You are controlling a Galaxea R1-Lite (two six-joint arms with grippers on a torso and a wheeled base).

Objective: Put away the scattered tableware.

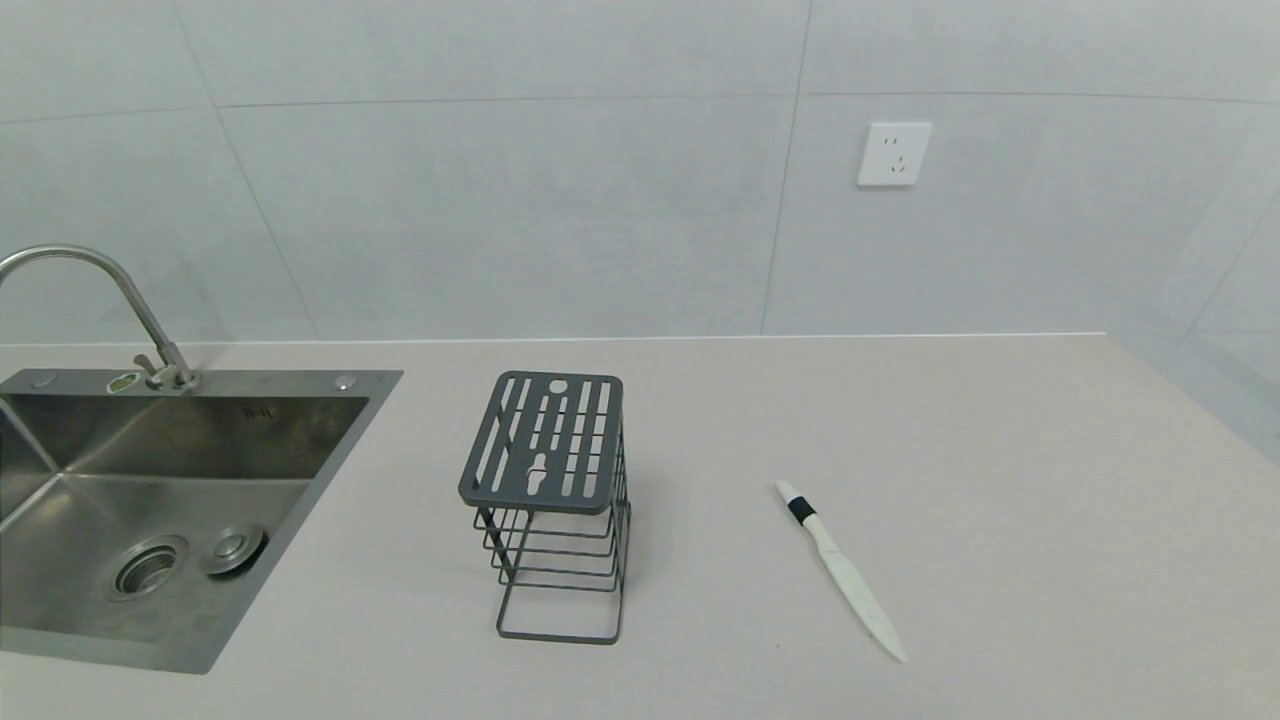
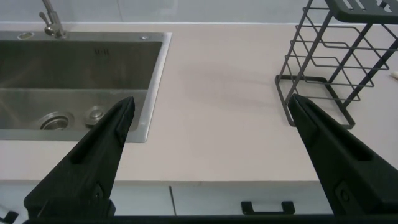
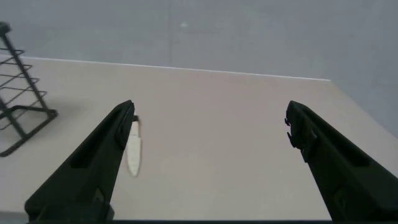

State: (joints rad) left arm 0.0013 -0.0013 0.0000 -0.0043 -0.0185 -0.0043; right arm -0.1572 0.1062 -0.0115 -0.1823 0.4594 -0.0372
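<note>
— How are the tools?
— Left tool (image 2: 209, 102) released, fingers spread wide in front of the bench (image 2: 211, 81). Right tool (image 3: 209, 107) is released too.
— The knife?
— Knife (image 1: 840, 570) lies flat on the bench at 4 o'clock from the rack (image 1: 548, 500), well apart, tip toward 5 o'clock.
— Farther back?
— Sink (image 1: 260, 382) at the rack's 9 o'clock; socket (image 1: 894, 153) at 1 o'clock, farthest.
</note>
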